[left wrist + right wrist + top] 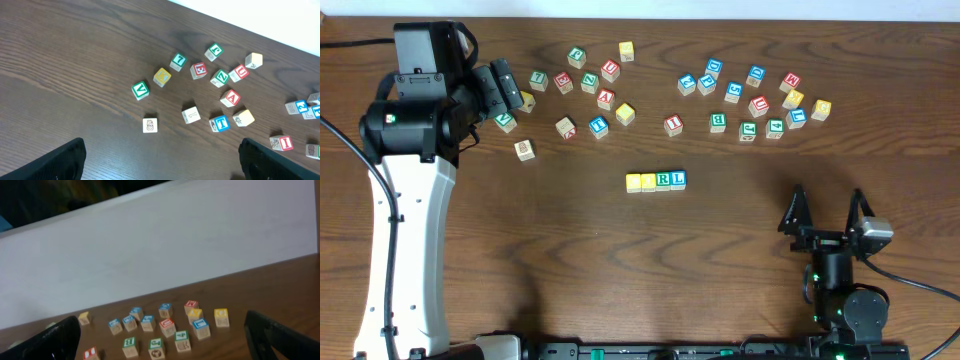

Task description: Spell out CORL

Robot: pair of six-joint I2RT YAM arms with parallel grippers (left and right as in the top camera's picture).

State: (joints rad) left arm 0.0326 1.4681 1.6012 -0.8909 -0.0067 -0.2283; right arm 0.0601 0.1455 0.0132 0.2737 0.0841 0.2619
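Four cubes stand in a tight row at the table's middle: two yellow-faced cubes (633, 182) (648, 182), a white one with a green R (664, 180) and a white one with a blue L (678, 179). The row shows only in the overhead view. My left gripper (510, 95) (162, 167) hangs open above the left scatter of cubes, far up-left of the row, with nothing between its fingers (65, 160). My right gripper (826, 208) (162, 330) stands open and empty near the front right, well right of the row.
Loose letter cubes lie in two scatters at the back: a left group (590, 82) with a green A cube (140, 90) and a yellow cube (162, 76) nearest my left fingers, and a right group (750, 100) (166, 326). The left arm's white link (400, 250) spans the left side.
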